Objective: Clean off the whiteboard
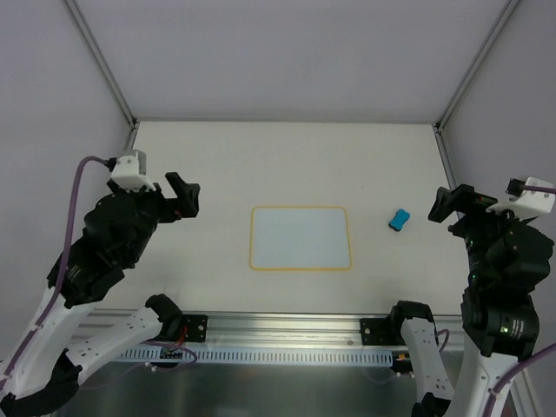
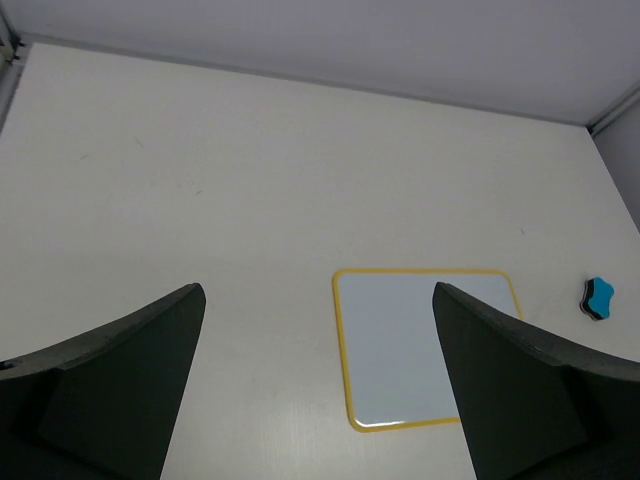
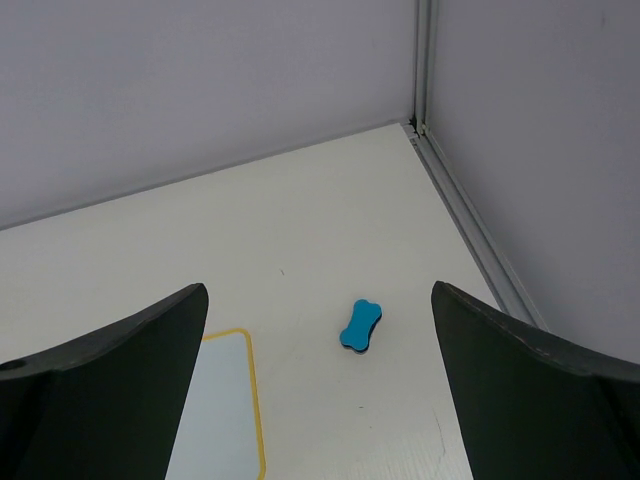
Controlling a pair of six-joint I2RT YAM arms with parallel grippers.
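Both pincers, left (image 1: 184, 198) and right (image 1: 449, 205), hover jaws apart, gripping nothing, by the worktop's (image 1: 261, 156) 2 side edges, probably leaving the blank-looking board (image 1: 301, 238), flat mid-worktop toward the near edge, open to reach; eraser (image 1: 399, 220) lies beside the board's right edge, apart.

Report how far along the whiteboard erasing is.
Done: the whiteboard looks blank, no marks visible in any view. In hand: nothing; the left tool and right tool are open and empty, off to either side. The eraser lies on the table right of the board. Left: no wiping that I can see.
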